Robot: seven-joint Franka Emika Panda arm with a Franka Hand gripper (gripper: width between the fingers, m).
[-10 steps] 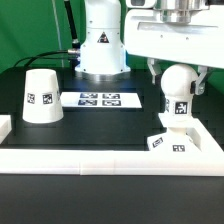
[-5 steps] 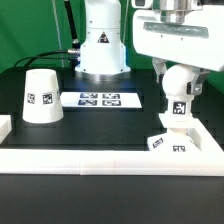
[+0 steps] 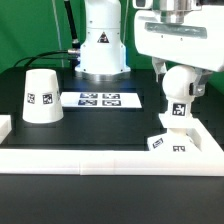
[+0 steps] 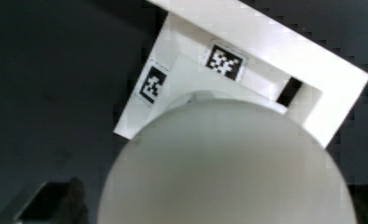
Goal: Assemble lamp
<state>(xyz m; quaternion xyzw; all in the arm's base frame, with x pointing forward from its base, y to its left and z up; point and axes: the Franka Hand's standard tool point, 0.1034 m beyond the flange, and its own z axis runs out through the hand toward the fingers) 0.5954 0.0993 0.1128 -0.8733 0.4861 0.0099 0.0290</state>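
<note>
Gripper (image 3: pixel 178 82) clasps bulb (image 3: pixel 177 95) on base (image 3: pixel 170 136); hand has edged sideways, now steady — seating likely under way; shade (image 3: pixel 41 97) untouched.

The arm (image 3: pixel 105 20) is glossy white with rounded, moulded shells, and its thick column bears a small dark triangular emblem (image 3: pixel 100 45) on the front. A thin black cable (image 3: pixel 70 22) runs up behind it. The hand housing (image 3: pixel 176 42) is a wide white box beneath a grey metal ring (image 3: pixel 180 8). The jaws are slim and dark.
</note>
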